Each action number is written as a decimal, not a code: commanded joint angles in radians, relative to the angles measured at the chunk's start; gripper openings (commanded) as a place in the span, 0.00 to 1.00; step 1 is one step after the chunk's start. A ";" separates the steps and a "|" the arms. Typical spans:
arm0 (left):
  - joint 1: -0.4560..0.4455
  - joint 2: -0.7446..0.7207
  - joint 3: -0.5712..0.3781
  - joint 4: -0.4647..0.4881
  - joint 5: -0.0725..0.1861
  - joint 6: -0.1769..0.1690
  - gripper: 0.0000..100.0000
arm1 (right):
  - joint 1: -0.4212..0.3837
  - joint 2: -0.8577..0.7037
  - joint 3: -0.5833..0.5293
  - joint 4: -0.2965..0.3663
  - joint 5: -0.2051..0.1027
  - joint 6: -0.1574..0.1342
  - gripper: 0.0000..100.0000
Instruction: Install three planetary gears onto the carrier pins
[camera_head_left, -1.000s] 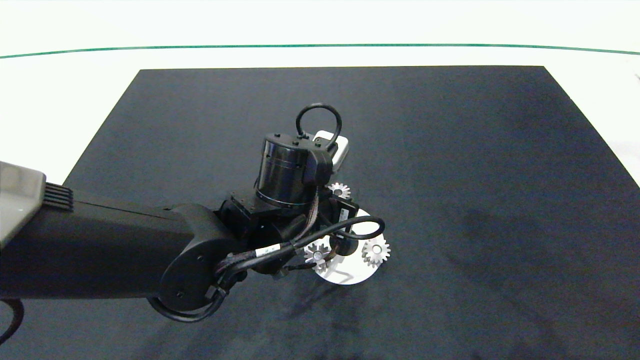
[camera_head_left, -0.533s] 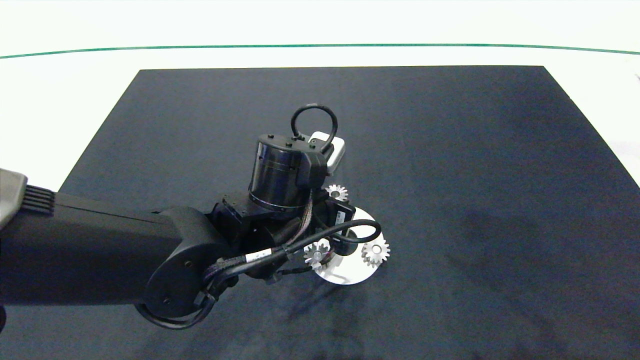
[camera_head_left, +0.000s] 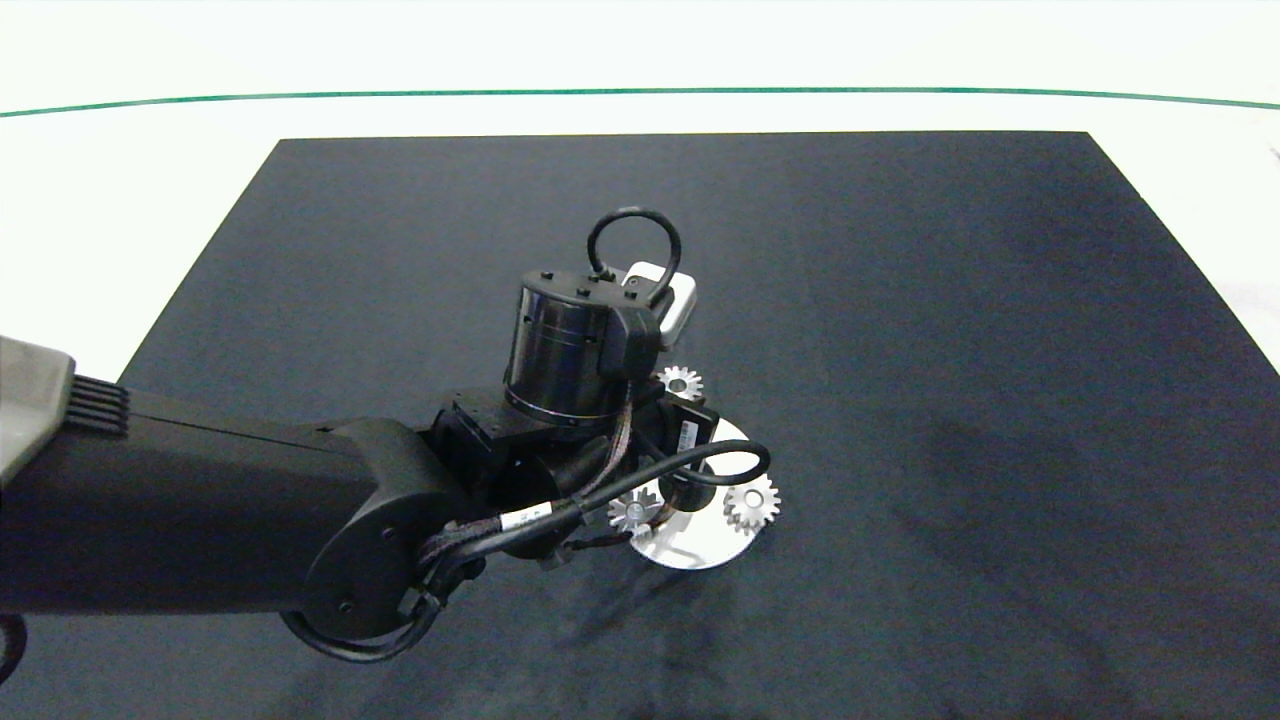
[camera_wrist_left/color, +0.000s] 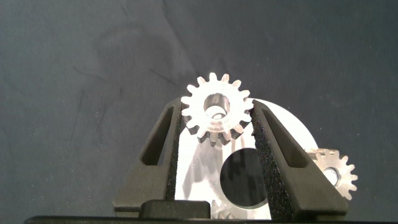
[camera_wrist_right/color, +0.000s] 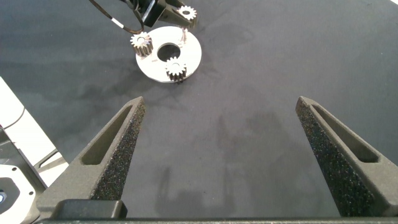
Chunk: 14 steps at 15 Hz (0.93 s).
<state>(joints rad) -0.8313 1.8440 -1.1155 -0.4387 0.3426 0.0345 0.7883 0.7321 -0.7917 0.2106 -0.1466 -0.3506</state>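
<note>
My left gripper (camera_wrist_left/color: 216, 109) is shut on one silver planetary gear (camera_wrist_left/color: 216, 116), holding it flat over the far rim of the white carrier disc (camera_wrist_left/color: 287, 126). From above, this gear (camera_head_left: 679, 381) shows just beyond the left wrist. Two other gears (camera_head_left: 633, 512) (camera_head_left: 751, 503) sit on carrier pins on the disc (camera_head_left: 700, 548). In the right wrist view one bare pin (camera_wrist_right/color: 184, 35) stands on the disc (camera_wrist_right/color: 189, 55), close to the held gear (camera_wrist_right/color: 186, 11). My right gripper (camera_wrist_right/color: 219, 102) hangs open and empty, well away from the disc.
The disc lies on a large black mat (camera_head_left: 950, 350) covering a white table (camera_head_left: 120, 200). The left arm (camera_head_left: 200, 510) reaches in over the mat's near left part and hides part of the disc.
The left wrist shifted slightly left and then back. The gear stays in its grip and the two seated gears have not moved.
</note>
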 joint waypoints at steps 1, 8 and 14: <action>0.000 0.006 0.006 -0.003 0.003 -0.001 0.00 | 0.000 -0.003 0.000 0.001 -0.001 -0.002 1.00; -0.009 -0.003 0.043 -0.005 0.003 -0.004 0.00 | -0.001 -0.003 0.000 0.001 -0.001 -0.002 1.00; -0.009 0.003 0.049 -0.060 0.003 0.018 0.00 | -0.001 -0.002 0.000 0.001 -0.001 -0.002 1.00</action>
<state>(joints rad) -0.8400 1.8440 -1.0647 -0.4955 0.3426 0.0500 0.7866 0.7291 -0.7917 0.2106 -0.1466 -0.3515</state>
